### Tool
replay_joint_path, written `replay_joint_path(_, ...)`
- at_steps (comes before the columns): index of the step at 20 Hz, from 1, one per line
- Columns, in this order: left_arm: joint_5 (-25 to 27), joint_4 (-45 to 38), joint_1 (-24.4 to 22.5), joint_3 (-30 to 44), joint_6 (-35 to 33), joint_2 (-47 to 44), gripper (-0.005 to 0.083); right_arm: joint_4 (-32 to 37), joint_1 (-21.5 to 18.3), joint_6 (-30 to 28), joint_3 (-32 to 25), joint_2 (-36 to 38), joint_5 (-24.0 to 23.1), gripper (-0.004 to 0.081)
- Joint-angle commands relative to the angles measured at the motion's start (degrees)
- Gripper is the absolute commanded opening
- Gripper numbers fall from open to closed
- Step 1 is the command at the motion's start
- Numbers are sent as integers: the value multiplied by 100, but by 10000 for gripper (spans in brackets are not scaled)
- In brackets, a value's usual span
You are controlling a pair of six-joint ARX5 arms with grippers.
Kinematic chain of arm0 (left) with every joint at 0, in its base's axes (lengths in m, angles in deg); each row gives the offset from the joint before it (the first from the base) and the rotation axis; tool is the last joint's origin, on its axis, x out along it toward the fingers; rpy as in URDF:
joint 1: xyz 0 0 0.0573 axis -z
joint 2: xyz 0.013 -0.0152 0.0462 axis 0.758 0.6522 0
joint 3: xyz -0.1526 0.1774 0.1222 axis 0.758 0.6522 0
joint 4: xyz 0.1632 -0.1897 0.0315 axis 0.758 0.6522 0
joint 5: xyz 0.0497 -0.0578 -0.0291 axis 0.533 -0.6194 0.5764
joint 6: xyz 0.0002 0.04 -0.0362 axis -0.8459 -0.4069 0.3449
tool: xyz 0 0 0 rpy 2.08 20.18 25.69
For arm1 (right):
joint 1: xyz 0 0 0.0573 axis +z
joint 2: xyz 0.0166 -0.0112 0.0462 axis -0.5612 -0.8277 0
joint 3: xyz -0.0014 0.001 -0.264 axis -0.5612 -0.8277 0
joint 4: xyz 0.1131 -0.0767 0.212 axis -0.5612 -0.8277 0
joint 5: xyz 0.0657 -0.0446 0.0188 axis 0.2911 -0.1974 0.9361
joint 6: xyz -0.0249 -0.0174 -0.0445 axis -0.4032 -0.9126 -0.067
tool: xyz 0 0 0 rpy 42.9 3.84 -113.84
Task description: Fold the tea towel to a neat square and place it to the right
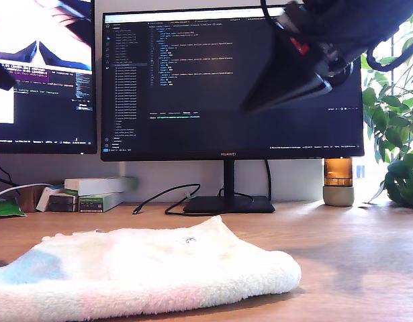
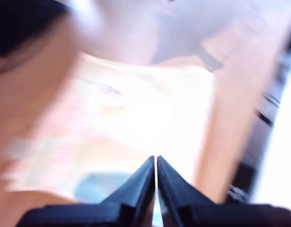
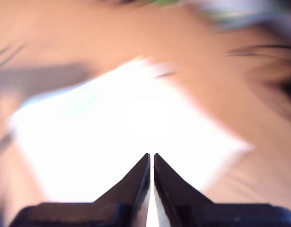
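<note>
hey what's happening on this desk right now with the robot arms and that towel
Nothing is holding the tea towel at this moment. It lies in a folded heap on the wooden desk, toward the exterior view's left. My first gripper and my second gripper both hang above it with jaws shut and nothing between them. Both wrist views are blurred. In the exterior view an arm shows high up, in front of the monitor.

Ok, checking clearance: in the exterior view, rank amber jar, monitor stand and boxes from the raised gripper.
1. Amber jar, exterior view's right, and monitor stand, centre: too close to call.
2. Boxes, exterior view's left: farthest.
</note>
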State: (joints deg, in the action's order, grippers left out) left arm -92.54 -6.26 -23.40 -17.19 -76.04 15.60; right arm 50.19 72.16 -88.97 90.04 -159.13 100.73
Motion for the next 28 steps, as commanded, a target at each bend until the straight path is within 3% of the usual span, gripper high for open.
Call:
replay_joint_path(1, 205, 90, 472, 116, -44, 195, -21, -310, 446, -839, -39, -138, 20, -11)
replay_joint_path(6, 1196, 168, 1674, 118, -175, 1049, -21, -699, 1231, -1812, -39, -391, -595, -10)
replay_joint_path(11, 1932, 116, 2369, 118, -208, 1880, -21, -955, 1252, -2662, -39, -595, -1209, 0)
replay_joint_path(14, 2096, 31, 2417, 120, -140, 2312, 9, -964, 1215, -2830, -39, -678, -1235, 38)
replay_joint_path(17, 2109, -201, 2415, 120, 22, 2669, 268, -979, 1217, -2833, -39, -846, -1222, 231)
replay_joint_path(18, 2225, -286, 2415, 120, 26, 2774, 291, -990, 1217, -2835, -39, -964, -1224, 237)
replay_joint_path(23, 2916, -605, 2415, 120, 59, 3165, 290, -960, 1224, -2841, -39, -1392, -1224, 236)
replay_joint_path(28, 2806, -846, 2411, 120, 50, 3508, 290, -920, 1222, -2835, -39, -1416, -1224, 236)
